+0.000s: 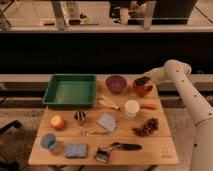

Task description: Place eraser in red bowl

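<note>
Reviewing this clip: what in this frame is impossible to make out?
- Gripper, above the red bowl in the camera view: the dark eraser blends into it, so the grip is unclear.
- Inside of the red bowl: covered by the eraser and gripper.
- Robot arm: cut off by the right edge; the base is out of view.
- Small metal item mid-table: too small to identify.

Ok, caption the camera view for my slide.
Claw at the table's back right, directly over the red bowl, with the black eraser there.
</note>
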